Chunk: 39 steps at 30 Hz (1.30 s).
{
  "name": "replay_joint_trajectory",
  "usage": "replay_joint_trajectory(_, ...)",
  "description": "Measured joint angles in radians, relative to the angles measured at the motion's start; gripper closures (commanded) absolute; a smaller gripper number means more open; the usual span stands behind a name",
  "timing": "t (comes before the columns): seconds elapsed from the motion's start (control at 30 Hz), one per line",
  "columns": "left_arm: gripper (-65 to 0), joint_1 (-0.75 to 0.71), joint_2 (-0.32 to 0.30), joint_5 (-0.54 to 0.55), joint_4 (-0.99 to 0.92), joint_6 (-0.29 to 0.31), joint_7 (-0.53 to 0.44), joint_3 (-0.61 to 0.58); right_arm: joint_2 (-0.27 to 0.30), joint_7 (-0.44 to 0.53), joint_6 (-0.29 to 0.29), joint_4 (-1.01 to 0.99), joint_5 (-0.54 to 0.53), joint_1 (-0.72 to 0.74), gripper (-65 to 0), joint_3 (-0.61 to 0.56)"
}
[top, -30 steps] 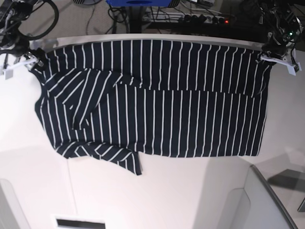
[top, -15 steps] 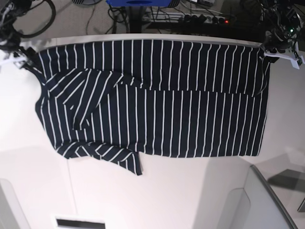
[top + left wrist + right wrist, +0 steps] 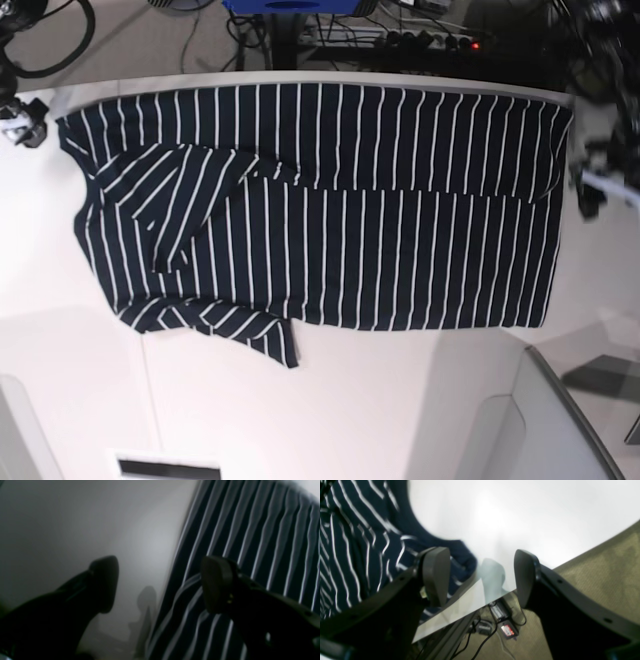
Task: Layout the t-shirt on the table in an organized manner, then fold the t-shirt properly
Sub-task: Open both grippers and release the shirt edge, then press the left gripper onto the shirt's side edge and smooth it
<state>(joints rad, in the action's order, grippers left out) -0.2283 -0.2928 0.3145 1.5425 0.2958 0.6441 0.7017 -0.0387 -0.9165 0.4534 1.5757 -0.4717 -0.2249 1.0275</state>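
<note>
1. Left gripper (image 3: 160,585) spread wide, nothing between the pads, hanging just over the shirt's edge; a second ago pinched on the far corner of the t-shirt (image 3: 330,205), now let go and pulled off to the side.
2. Right gripper (image 3: 482,577) likewise gaping, empty; a second ago right at the opposite far corner, now backed away from the cloth toward the table's end.
3. T-shirt lying flat on the table (image 3: 330,400), spread between the two grippers, the far hem running along the table's far edge; both far corners dropped and resting on the white top since release.
4. Seen from the left wrist only: one black finger (image 3: 105,582) over bare white table, the other over striped fabric, the shirt's edge passing between them.
5. Seen from the right wrist only: dark collar curve beside the left-hand finger (image 3: 436,575), the table's edge right under the gap, cables and a power brick on the floor (image 3: 607,562) below.
6. Seen from the base view only: a sleeve folded diagonally over the body, another flap poking out at the near edge.
</note>
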Motion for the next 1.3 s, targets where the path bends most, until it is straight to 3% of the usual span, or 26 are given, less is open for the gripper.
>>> replay_joint_trajectory(0.1,-48.4,0.073,-0.075,-0.018,-0.132,0.021,0.007,-0.113,0.0,-0.001,0.0,0.0,0.004,-0.001,-38.3,0.0)
replay_joint_trajectory(0.2,-44.8,0.133,-0.105,-0.017,-0.209,0.056,0.019,-0.216,0.0,0.001,0.0,0.0,0.0,0.0,-38.3,0.001)
replay_joint_trajectory(0.33,-28.6,0.201,-0.118,-0.011,-0.231,0.079,0.039,-0.307,-0.003,0.0,0.0,0.0,0.003,-0.003,-38.3,0.0)
replay_joint_trajectory(0.43,-11.8,0.239,-0.118,-0.013,-0.23,0.078,0.155,-0.342,-0.006,0.0,0.0,0.0,0.003,-0.003,-38.3,0.0)
replay_joint_trajectory(0.5,0.0,0.256,-0.118,-0.016,-0.224,0.079,0.183,-0.358,-0.006,0.0,0.0,0.0,0.003,-0.003,-38.3,0.0)
replay_joint_trajectory(0.9,0.0,0.344,-0.139,-0.003,-0.293,0.074,0.204,-0.678,-0.012,-0.003,0.0,0.0,0.003,-0.006,-38.1,0.0)
replay_joint_trajectory(1.13,0.0,0.363,-0.14,-0.009,-0.364,0.072,0.202,-0.767,-0.028,-0.003,0.0,0.0,0.001,-0.008,-38.1,0.0)
replay_joint_trajectory(1.3,0.0,0.314,-0.14,-0.174,-0.362,0.072,0.202,-0.761,-0.027,-0.003,0.0,0.0,0.0,-0.014,-38.1,0.0)
